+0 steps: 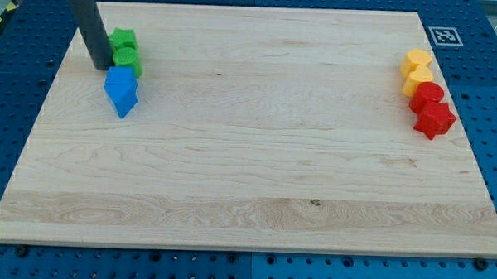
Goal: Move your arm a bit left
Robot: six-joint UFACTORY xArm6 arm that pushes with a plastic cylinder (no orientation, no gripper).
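Up in the view's top left corner of the wooden board (247, 181), my tip (100, 67) rests on the wood at the end of the dark rod (91, 26), which rises out of the view's top edge. No pincer exists on this arm, so nothing opens, closes or holds; the rod simply ends in the tip.

Just to the view's right of the tip sit two green blocks, one (122, 42) above the other (128, 60); the lower one looks to be touching the rod or very nearly so, and I cannot tell which. Their exact shapes are hard to make out. Directly below the tip and slightly to the view's right lies a blue block (121, 89) with a pointed lower end, touching the lower green block.

Far across the board, near the view's right edge, four more blocks stand in a tight column: a yellow block (417, 60), a second yellow block (417, 78), a red block (427, 93), and a red star-like block (435, 119) lowest.

Around the board lies a blue perforated table (10, 81), with a black and white marker (444, 35) near the board's top right corner.
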